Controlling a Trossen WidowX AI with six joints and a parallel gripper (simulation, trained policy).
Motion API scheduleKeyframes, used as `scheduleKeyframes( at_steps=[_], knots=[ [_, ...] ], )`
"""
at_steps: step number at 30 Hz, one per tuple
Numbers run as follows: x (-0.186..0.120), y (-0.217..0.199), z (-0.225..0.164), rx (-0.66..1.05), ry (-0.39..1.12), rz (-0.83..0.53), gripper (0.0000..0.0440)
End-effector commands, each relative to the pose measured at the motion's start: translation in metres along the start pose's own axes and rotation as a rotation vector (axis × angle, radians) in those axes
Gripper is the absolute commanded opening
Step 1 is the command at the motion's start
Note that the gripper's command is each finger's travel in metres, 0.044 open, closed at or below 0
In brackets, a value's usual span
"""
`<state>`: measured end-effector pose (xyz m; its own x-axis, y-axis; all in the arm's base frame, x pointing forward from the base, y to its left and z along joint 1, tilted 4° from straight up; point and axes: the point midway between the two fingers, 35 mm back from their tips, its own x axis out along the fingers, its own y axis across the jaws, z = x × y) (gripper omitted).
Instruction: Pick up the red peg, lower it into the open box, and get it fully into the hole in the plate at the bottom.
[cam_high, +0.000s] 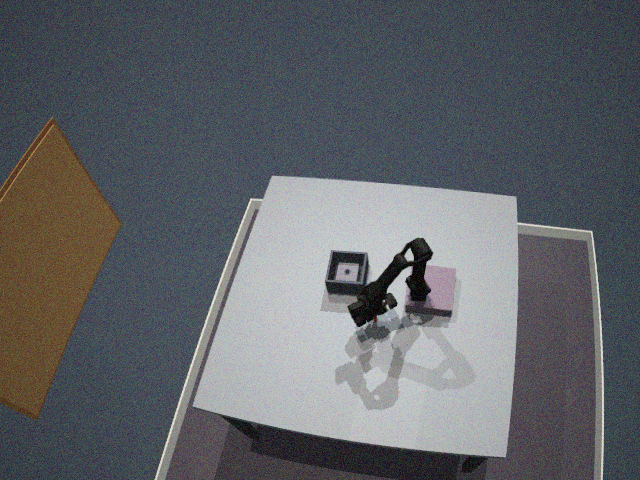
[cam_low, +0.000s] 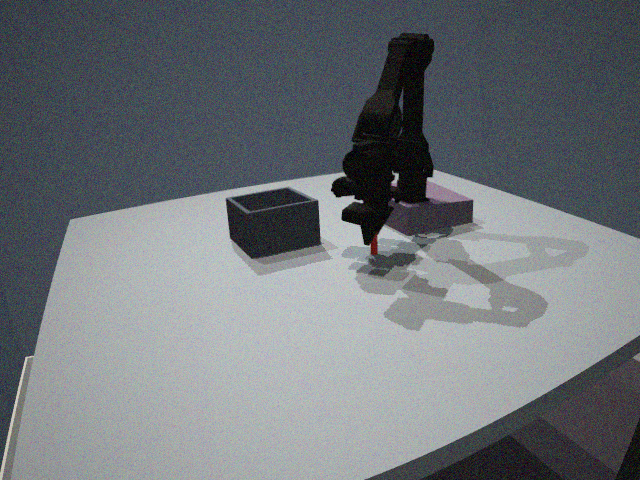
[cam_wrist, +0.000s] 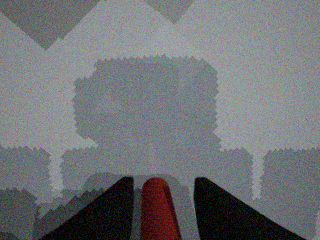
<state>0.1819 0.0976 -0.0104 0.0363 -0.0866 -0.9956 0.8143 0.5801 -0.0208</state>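
Seen with claw (cam_high: 376, 316) (cam_low: 370, 241) (cam_wrist: 164, 187) part-open, not clamped — gaps showing either side of upright red peg (cam_high: 375, 319) (cam_low: 374, 245) (cam_wrist: 158, 210) between fingertips, low over white table (cam_high: 289, 361) (cam_low: 206, 335), outside and near dark open box (cam_high: 345, 288) (cam_low: 284, 232) — holed plate (cam_high: 340, 276) visible inside from top.
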Motion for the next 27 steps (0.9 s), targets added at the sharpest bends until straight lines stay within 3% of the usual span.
scheduleKeyframes(
  at_steps=[1, 3, 27],
  knots=[
    [0.001, 0.000, -0.001, -0.005, 0.025, -0.012, 0.0049],
    [0.000, 0.000, 0.000, -0.005, 0.038, -0.018, 0.0000],
    [-0.076, 0.020, 0.074, -0.110, -0.190, 0.035, 0.0000]
  ],
)
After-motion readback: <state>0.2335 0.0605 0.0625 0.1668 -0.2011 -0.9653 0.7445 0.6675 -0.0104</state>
